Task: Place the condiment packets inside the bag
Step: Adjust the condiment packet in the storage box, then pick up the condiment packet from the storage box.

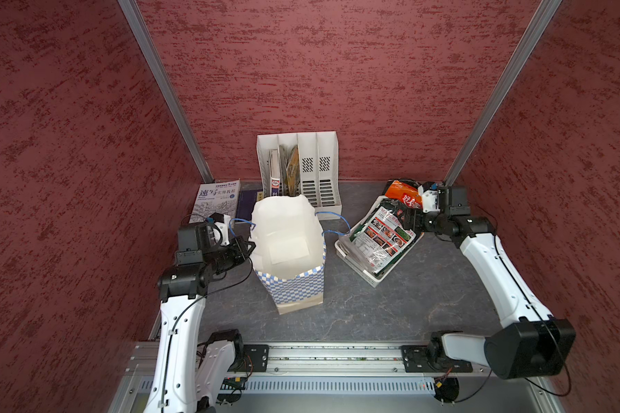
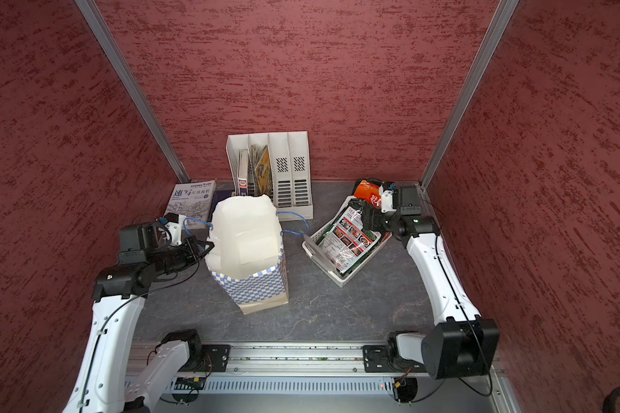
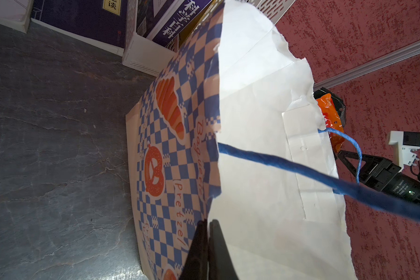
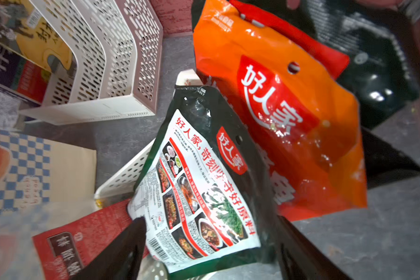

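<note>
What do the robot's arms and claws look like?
The left arm and right arm have smooth white shells, bulky black joints and a thin black cable running along the outside. The left gripper and right gripper are black, two-fingered, each with a small white camera block at the wrist.

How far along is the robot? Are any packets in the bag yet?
Done: the bag stands open, its rim pinched by the left gripper; no packet shows inside. In hand: the right gripper is open above the black packet in the basket, not gripping yet. Left: every packet, including the orange packet beside it, must go in.
</note>
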